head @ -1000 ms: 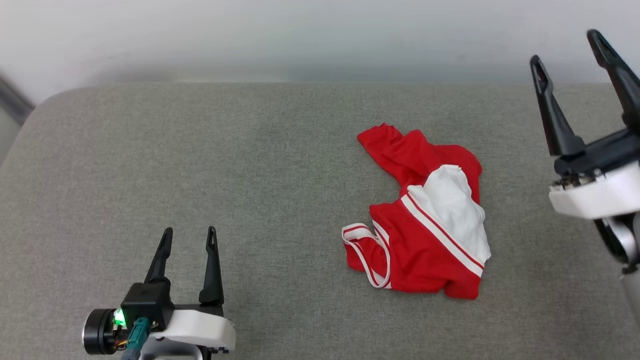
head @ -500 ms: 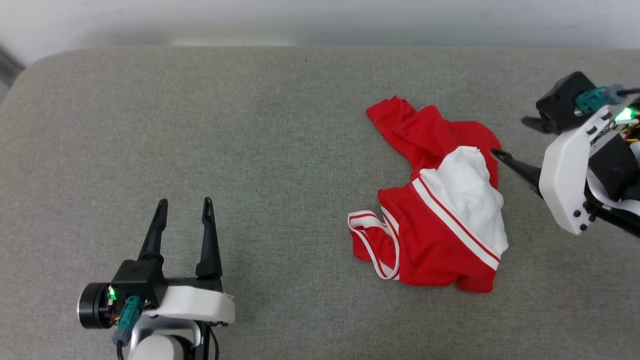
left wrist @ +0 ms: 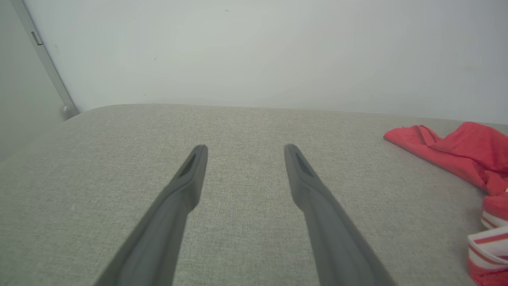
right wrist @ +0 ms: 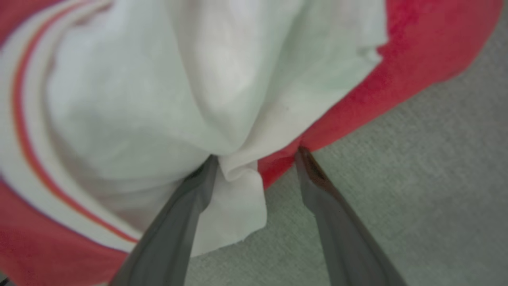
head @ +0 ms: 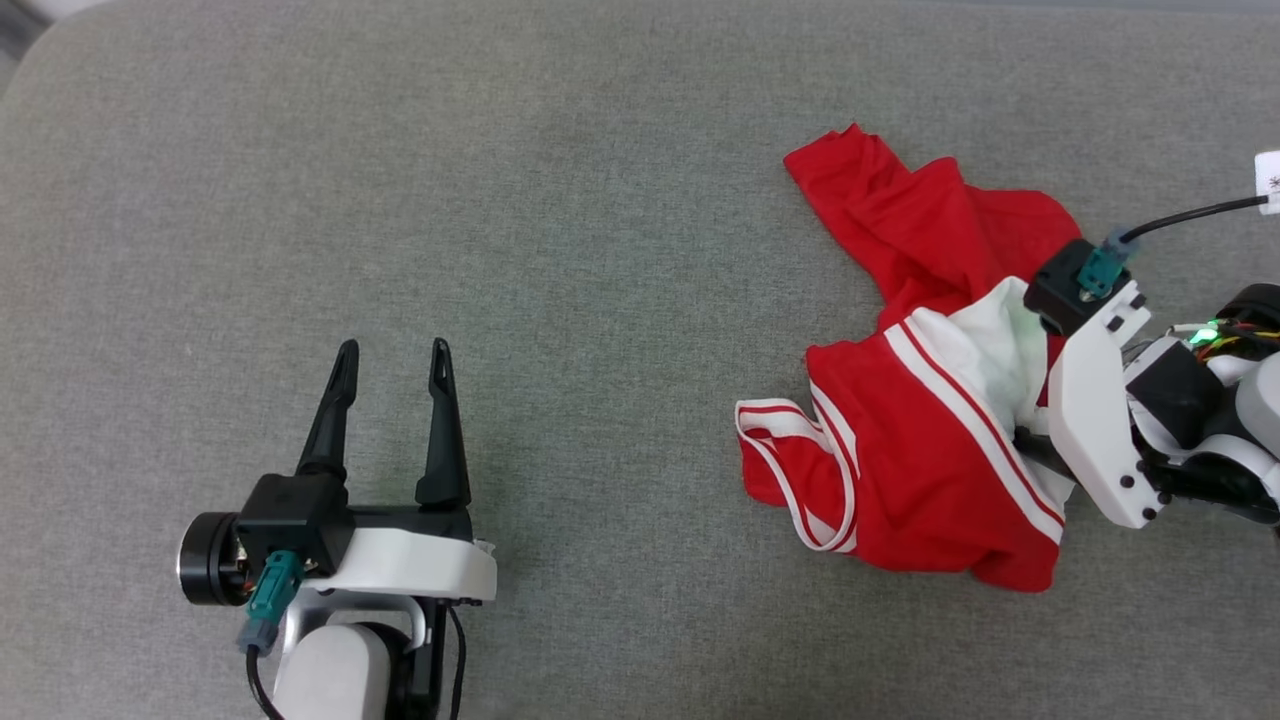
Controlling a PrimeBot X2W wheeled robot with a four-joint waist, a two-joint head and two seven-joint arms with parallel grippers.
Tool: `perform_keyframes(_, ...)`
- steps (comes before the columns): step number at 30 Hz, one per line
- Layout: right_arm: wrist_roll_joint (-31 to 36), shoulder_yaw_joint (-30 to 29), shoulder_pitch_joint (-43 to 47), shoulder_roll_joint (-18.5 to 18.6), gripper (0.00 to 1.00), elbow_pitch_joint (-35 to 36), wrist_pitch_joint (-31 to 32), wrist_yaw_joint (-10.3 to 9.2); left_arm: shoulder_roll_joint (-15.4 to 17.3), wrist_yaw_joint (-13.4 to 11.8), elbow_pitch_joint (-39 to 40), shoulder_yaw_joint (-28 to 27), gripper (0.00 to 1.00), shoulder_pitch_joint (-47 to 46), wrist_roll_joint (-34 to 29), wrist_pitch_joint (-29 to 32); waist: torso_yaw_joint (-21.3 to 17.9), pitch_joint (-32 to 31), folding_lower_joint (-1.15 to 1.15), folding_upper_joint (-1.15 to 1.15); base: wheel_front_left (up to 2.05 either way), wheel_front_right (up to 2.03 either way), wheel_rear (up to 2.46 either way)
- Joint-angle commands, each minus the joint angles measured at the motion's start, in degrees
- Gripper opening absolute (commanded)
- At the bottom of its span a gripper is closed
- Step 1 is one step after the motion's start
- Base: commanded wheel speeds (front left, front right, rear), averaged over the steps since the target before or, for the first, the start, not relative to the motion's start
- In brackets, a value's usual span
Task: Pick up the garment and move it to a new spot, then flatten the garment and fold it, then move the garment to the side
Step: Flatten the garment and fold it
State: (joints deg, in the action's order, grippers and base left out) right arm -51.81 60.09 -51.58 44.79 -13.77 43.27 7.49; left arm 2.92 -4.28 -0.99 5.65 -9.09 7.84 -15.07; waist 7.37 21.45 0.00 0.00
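The garment (head: 920, 480) lies crumpled on the right of the grey cushion, red with a white sleeve and striped trim on top; its letters and number are hidden. My right gripper (right wrist: 258, 157) is open at the garment's right edge. Its fingers stand astride a fold of the white sleeve (right wrist: 158, 99), and its pale wrist housing (head: 1095, 420) lies over the cloth. My left gripper (head: 392, 350) rests open at the lower left, far from the garment, with nothing between its fingers (left wrist: 190, 178). The garment's red edge (left wrist: 456, 153) also appears at the right of the left wrist view.
The grey fabric surface (head: 600, 250) stretches wide to the left of the garment. A pale wall (left wrist: 254, 47) rises behind its far edge. A black cable with a white tag (head: 1268, 180) runs off the right arm.
The right gripper came down from raised at the upper right onto the garment's right edge, its fingers now around the white sleeve. The head camera tilted downward. The left gripper moved only a little.
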Motion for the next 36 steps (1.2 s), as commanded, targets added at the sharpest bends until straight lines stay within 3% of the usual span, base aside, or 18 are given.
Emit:
perform_keyframes(1,-0.4,2.6,2.1,-1.0,1.00,-1.1,-0.2,0.00,0.0,-0.3,0.1,0.2,1.00,-0.9,0.3,-0.2,0.6,0.7,0.00,0.00,0.00,0.00,0.00)
perform_keyframes(6,-0.7,5.4,0.9,-1.5,1.00,-2.6,-4.4,0.06,-0.1,-0.5,-0.5,-0.4,1.00,-0.8,0.0,-0.2,0.1,0.3,0.00,0.00,0.00,0.00,0.00)
perform_keyframes(7,-0.6,5.6,0.2,-1.4,0.39,-2.7,-5.7,0.06,-0.1,-0.5,-0.7,-0.6,1.00,-0.6,-0.1,-0.2,-0.1,-0.2,0.00,0.00,0.00,0.00,0.00)
perform_keyframes(8,-0.7,5.5,-0.7,-1.3,0.00,-2.6,-7.4,0.06,-0.1,-0.5,-0.8,-0.8,1.00,-0.3,-0.2,-0.2,-0.4,-0.7,0.00,0.00,0.00,0.00,0.00)
perform_keyframes(16,-4.4,1.8,-1.8,2.8,0.00,-0.2,-20.2,-0.02,-0.1,-0.2,-1.3,-1.7,1.00,2.3,-0.7,-0.2,-2.8,-6.5,0.00,0.00,0.00,0.00,0.00)
perform_keyframes(17,-5.4,0.5,0.7,5.9,0.00,1.3,-23.3,-0.03,-0.1,-0.3,-1.2,-1.8,1.00,3.2,-0.8,-0.2,-3.6,-7.8,0.00,0.00,0.00,0.00,0.00)
perform_keyframes(25,-10.1,-4.5,11.6,12.0,0.00,-0.6,-28.6,-0.02,-0.1,0.1,-1.2,-2.1,1.00,4.4,-0.7,-0.2,-4.6,-8.6,0.00,0.00,0.00,0.00,0.00)
perform_keyframes(30,-11.3,-5.3,18.4,13.0,0.00,-4.5,-29.7,-0.02,-0.1,0.3,-1.1,-2.2,1.00,4.6,-0.9,-0.2,-4.4,-8.6,0.00,0.00,0.00,0.00,0.00)
perform_keyframes(36,-12.3,-5.3,26.5,10.7,0.00,-12.7,-29.9,-0.03,0.0,0.4,-1.2,-2.0,1.00,4.8,-0.9,-0.2,-4.0,-8.6,0.00,0.00,0.00,0.00,0.00)
